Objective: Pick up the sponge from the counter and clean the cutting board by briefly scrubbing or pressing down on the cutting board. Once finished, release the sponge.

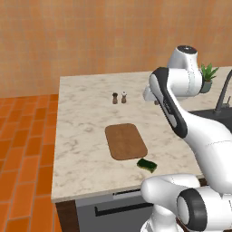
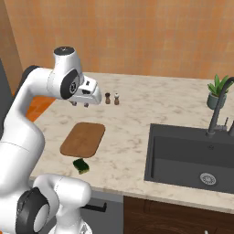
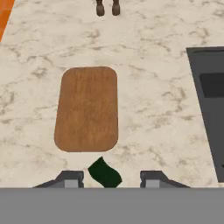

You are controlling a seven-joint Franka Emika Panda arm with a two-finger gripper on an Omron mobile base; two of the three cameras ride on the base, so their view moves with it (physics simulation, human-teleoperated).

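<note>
Fingers (image 3: pixel 70 178) of the gripper (image 3: pixel 109 177) are seen spread apart in the hand view, with nothing pinched between them. The gripper (image 2: pixel 80 104) is held well above the counter (image 1: pixel 86 118), pointing down.

The sponge (image 1: pixel 147 165) is shown as a small flat block with a dark green top and a thin yellow layer along its edge. It lies on the counter near the front edge, just beside the near corner of the cutting board (image 1: pixel 126 141), turned at an angle to it. It does not touch the board. In the hand view the sponge (image 3: pixel 105 173) is seen between the 2 finger tips, but far below them.

The cutting board (image 3: pixel 87 109) is a brown wooden rectangle with rounded corners, lying flat and several times larger than the sponge. Nothing rests on it.

2 small shakers (image 1: pixel 119 97), 1 dark and 1 light, stand upright side by side beyond the board. A dark sink (image 2: pixel 192 155) with a curved tap (image 2: pixel 217 112) is set into the counter to the right, and a potted plant (image 1: pixel 207 77) stands behind it.
</note>
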